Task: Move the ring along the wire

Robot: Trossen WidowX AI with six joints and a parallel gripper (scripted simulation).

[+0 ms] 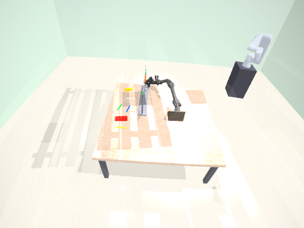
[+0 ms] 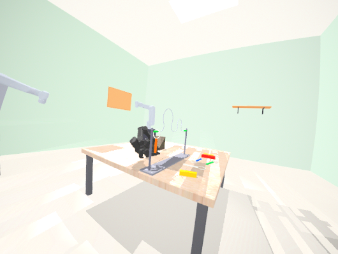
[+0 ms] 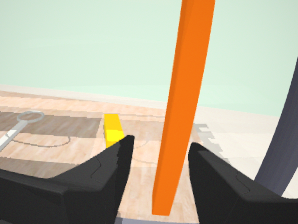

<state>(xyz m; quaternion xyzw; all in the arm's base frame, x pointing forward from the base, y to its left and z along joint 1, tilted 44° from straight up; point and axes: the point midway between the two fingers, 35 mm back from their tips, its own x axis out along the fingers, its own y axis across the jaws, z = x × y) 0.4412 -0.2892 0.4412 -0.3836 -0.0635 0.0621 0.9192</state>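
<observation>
The ring (image 2: 154,134) encircles the wire's green part (image 2: 155,131)

Robotics lab, robot arm (image 1: 172,91) on table (image 1: 198,137) (image 2: 121,159).

Blk jointed arm w/ chunky segs, blk hand (image 1: 147,83) (image 2: 149,155) (image 3: 161,145), tapered fingers.
</observation>
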